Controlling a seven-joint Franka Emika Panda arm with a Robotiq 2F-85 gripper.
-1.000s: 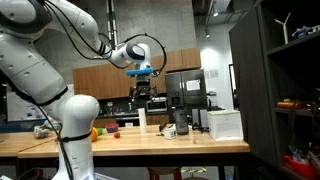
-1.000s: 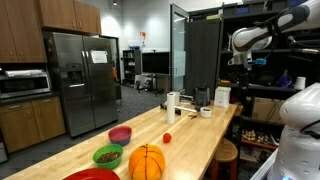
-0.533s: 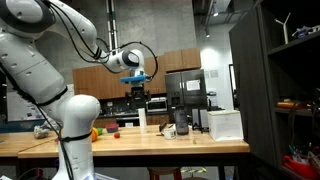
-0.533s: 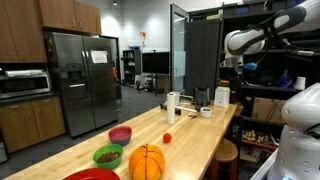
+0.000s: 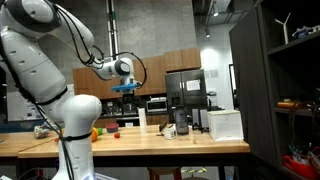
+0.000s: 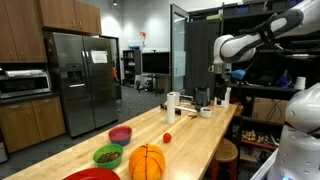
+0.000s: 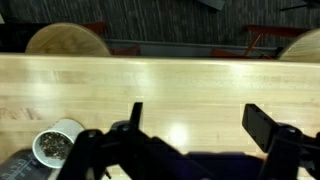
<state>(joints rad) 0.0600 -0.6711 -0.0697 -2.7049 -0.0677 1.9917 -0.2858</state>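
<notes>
My gripper (image 7: 200, 122) hangs open and empty high above a long wooden table (image 7: 170, 85). In the wrist view its two dark fingers (image 7: 266, 126) stand far apart with only bare wood between them. A white cup (image 7: 57, 146) with dark contents sits below and to the left of the jaws, apart from them. In both exterior views the gripper (image 5: 127, 102) (image 6: 222, 92) points down over the table's far part, its fingers about level with the tops of the tallest things on it. A small red object (image 6: 167, 138) lies on the wood nearer the middle.
A white box (image 5: 224, 123), a white cylinder (image 6: 172, 103) and a dark appliance (image 5: 181, 122) stand on the table. An orange pumpkin (image 6: 147, 161), a green bowl (image 6: 107, 155) and a pink bowl (image 6: 120, 134) sit at its other end. Round stools (image 7: 68, 40) stand beyond the table edge.
The arm has swung the open gripper sideways along the table and a little lower. The jaws have stayed open and nothing on the table has moved.
</notes>
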